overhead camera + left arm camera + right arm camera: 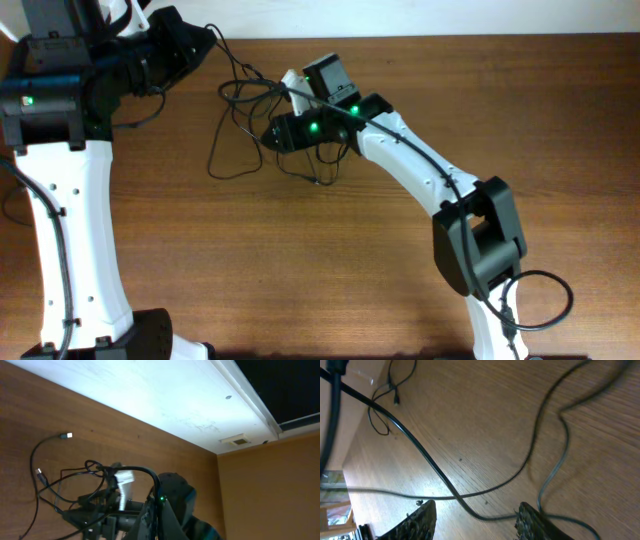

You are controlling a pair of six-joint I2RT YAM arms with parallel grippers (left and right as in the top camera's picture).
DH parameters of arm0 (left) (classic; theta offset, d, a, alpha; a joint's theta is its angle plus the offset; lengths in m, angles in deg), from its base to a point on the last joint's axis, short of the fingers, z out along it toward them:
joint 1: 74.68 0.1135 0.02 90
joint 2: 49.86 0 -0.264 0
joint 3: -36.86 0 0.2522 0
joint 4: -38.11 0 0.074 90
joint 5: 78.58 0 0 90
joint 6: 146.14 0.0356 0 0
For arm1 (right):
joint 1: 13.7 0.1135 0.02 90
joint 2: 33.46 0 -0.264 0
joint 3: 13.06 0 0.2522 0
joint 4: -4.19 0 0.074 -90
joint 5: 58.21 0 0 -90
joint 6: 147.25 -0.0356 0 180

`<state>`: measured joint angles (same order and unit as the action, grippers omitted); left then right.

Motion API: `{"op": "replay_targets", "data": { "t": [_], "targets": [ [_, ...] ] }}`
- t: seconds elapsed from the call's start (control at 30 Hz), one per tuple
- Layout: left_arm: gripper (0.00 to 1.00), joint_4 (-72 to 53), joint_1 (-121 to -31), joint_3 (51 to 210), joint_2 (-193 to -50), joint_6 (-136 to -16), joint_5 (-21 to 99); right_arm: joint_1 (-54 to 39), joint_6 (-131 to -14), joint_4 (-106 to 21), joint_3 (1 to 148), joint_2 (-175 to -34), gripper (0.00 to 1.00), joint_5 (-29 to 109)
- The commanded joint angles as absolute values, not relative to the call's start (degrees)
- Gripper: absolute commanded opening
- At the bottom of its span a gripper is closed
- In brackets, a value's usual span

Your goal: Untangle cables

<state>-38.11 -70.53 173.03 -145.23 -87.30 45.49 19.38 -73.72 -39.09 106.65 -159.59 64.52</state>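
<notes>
Cables [245, 90] under open right end effector [476, 520] — thick arm cord [415, 442] crossing; left end effector [200, 40] closed.

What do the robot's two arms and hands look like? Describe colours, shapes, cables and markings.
Both the left arm and right arm have white links and bulky black joints with small green lights. A thick black cable runs along each. The left hand is black; the right hand has dark, rough-textured fingers.
</notes>
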Motion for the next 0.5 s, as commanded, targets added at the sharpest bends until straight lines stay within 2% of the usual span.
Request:
{"op": "replay_targets", "data": {
  "t": [0.0, 0.13, 0.17, 0.2, 0.27, 0.33, 0.4, 0.47],
  "targets": [
    [0.00, -37.8, -70.4, 173.3, -145.5, -87.8, 46.6, 21.2, -73.3, -37.5, 106.7, -161.4, 0.53, 64.0],
    [0.00, -37.8, -70.4, 173.3, -145.5, -87.8, 46.6, 22.6, -74.2, -35.0, 106.7, -163.5, 0.52, 60.8],
    [0.00, -37.8, -70.4, 173.3, -145.5, -87.8, 46.6, 22.7, -74.2, -34.6, 106.7, -164.0, 0.48, 60.9],
    [0.00, -37.8, -70.4, 173.3, -145.5, -87.8, 46.6, 22.7, -74.2, -34.7, 106.7, -164.1, 0.40, 60.9],
    [0.00, -37.8, -70.4, 173.3, -145.5, -87.8, 46.5, 22.5, -74.2, -36.2, 106.7, -164.1, 0.16, 61.2],
    [0.00, -37.8, -70.4, 173.3, -145.5, -87.1, 46.1, 21.7, -74.2, -38.2, 106.7, -163.8, 0.04, 63.1],
    [0.00, -38.1, -70.4, 173.3, -145.5, -80.9, 44.0, 19.3, -74.2, -43.0, 106.8, -161.6, 0.04, 64.4],
    [0.00, -39.9, -70.4, 173.3, -145.5, -78.3, 36.7, 16.2, -73.1, -48.3, 106.8, -158.1, 0.04, 66.3]
  ]
}}
